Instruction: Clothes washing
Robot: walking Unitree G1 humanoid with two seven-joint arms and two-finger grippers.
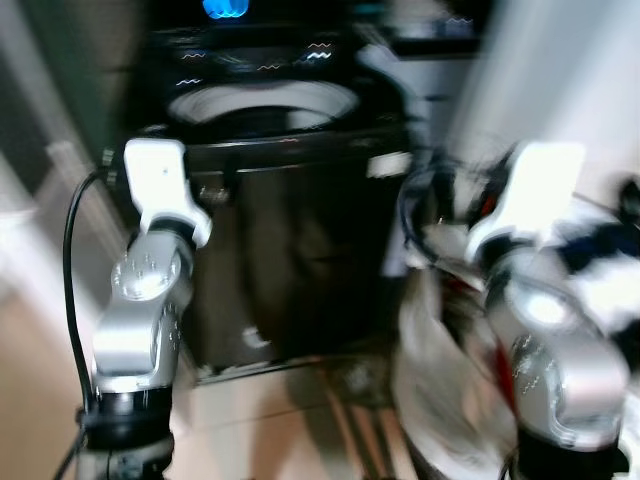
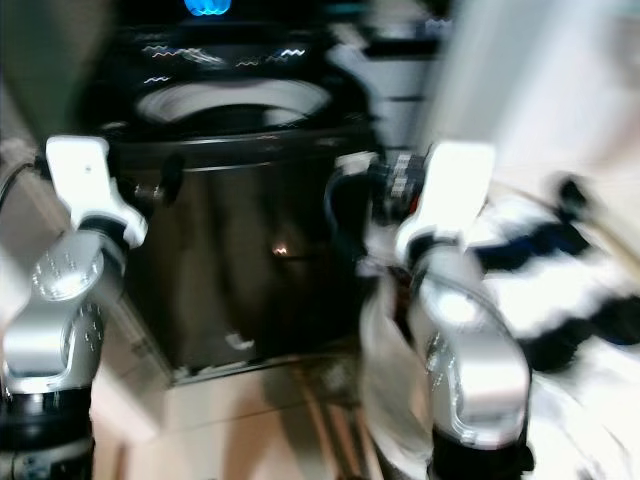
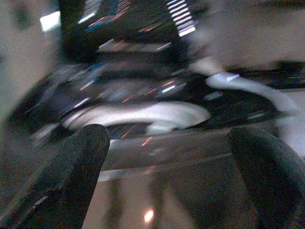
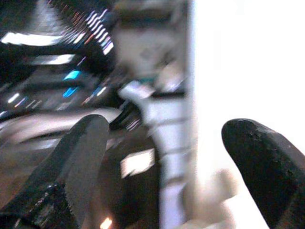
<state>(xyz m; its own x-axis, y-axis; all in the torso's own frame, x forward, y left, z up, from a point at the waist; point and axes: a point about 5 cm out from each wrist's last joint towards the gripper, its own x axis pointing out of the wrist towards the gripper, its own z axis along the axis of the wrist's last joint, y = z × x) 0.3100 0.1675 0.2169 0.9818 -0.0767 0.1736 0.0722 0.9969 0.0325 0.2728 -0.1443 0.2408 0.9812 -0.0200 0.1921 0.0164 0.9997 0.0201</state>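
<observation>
All views blurred. My left gripper (image 3: 167, 181) is spread wide, holding nothing; the washer (image 1: 270, 200) stands directly ahead, its top opening (image 3: 138, 117) beyond my fingertips. My right gripper (image 4: 167, 176) is likewise wide and empty; clothes (image 2: 560, 270) lie beside its arm.

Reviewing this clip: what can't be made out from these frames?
- Inside of the black top-loading washing machine: its pale drum opening is smeared by motion blur in both eye views, so any contents are unreadable.
- Control panel lights: streaked in the left wrist view, illegible.
- Black-and-white striped cloth beside the right arm: blurred, and cut off by the picture edge.
- Left gripper and right gripper: fingers apart, nothing between them.
</observation>
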